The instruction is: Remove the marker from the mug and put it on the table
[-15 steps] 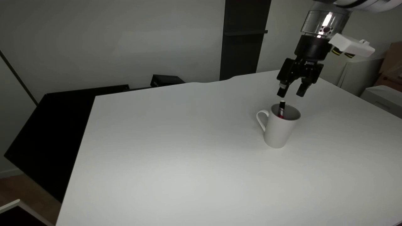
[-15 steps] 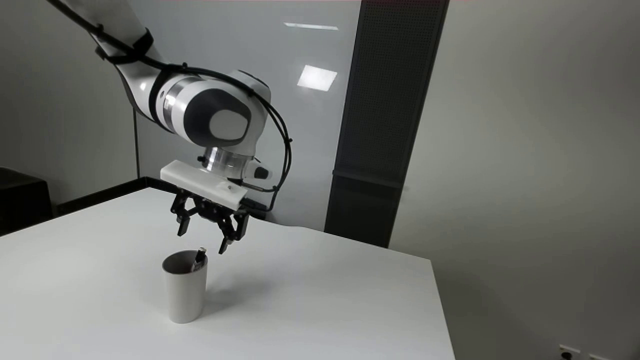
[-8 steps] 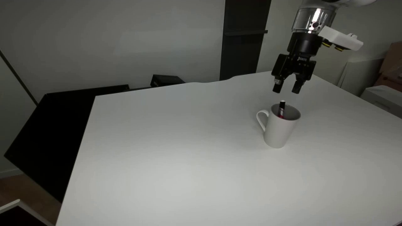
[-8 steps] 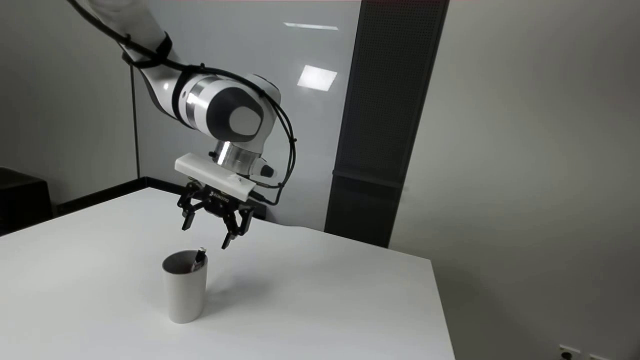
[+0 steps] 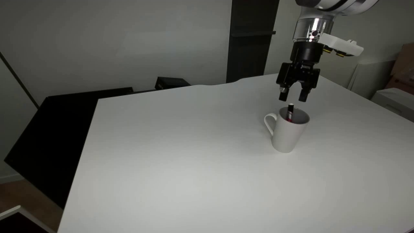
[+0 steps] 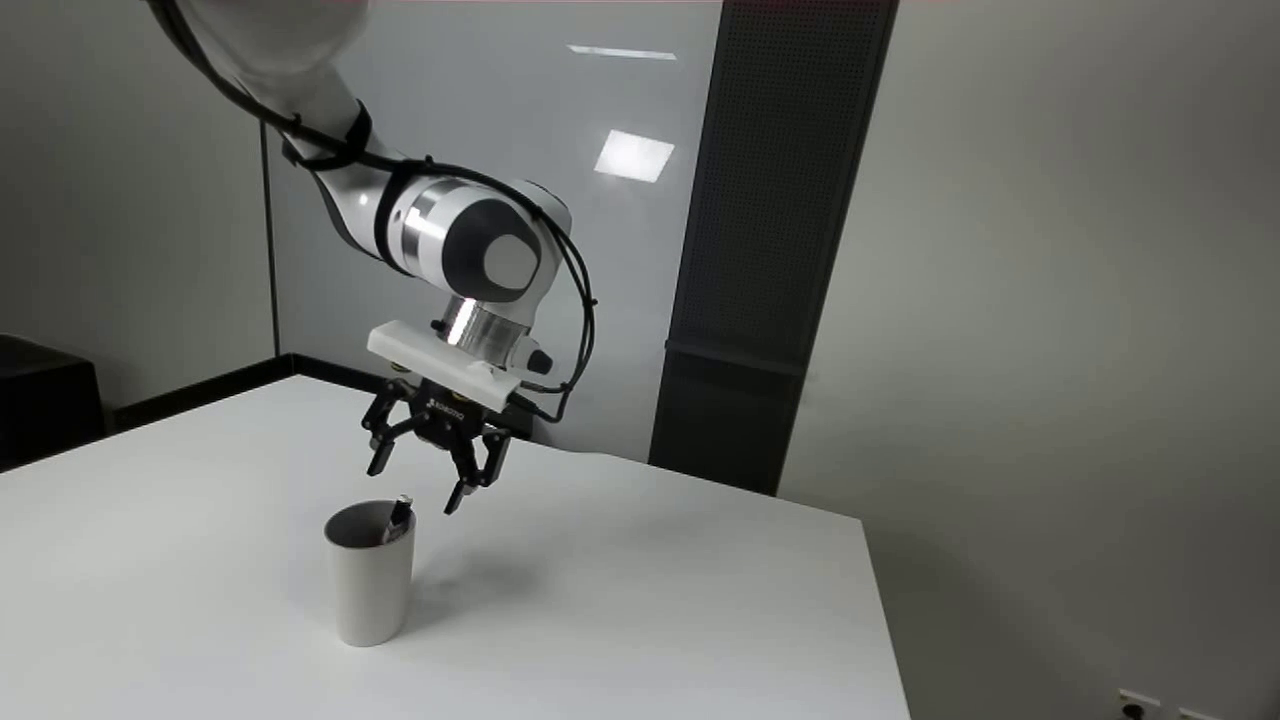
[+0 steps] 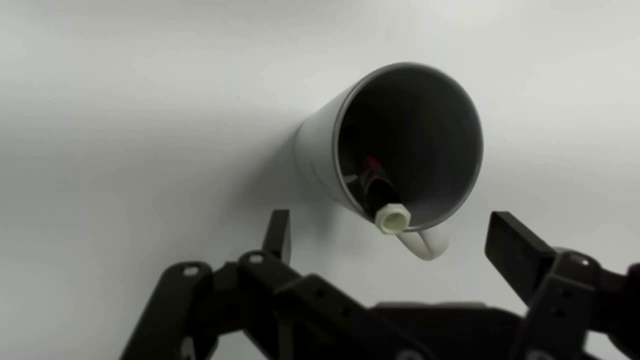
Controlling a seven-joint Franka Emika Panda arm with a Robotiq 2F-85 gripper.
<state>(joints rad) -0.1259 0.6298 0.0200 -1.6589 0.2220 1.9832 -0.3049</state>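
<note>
Pincer [image 5: 293,99] — lettered ROBOTIQ [image 6: 446,409] — has sunk nearer marker [image 5: 290,112] in mug [image 5: 286,136].

Dim grey light | square glare on panel [image 6: 630,270] | soft shadow beside mug [image 6: 370,592] on table [image 6: 650,590] | wrist view: marker [image 7: 381,192] murky, lower end perhaps lost in shadow

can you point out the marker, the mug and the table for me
Marker [image 7: 381,193]: in the wrist view, on its dark body near the pale end.
Mug [image 6: 370,592]: in an exterior view, on its outer wall.
Table [image 5: 181,155]: in an exterior view, on its white top.
</note>
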